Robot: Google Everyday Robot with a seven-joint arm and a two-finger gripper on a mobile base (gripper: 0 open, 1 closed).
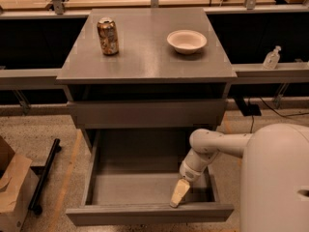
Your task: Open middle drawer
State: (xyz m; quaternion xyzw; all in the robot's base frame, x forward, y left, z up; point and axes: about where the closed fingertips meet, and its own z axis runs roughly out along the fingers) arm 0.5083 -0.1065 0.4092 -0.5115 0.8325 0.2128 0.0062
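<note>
The middle drawer (149, 212) is pulled far out of the grey cabinet toward the camera. Its long flat front panel runs along the bottom of the view and its shallow grey box lies open and bare. My gripper (178, 195) reaches down from the white arm at the right and sits inside the drawer box, just behind the front panel, right of its middle. The drawer front above it (147, 113) is closed.
A drinks can (107, 36) and a white bowl (187, 41) stand on the cabinet top (145, 64). A cardboard box (12, 190) and a black bar (44, 175) lie on the floor at the left. A small bottle (271, 58) stands on the right ledge.
</note>
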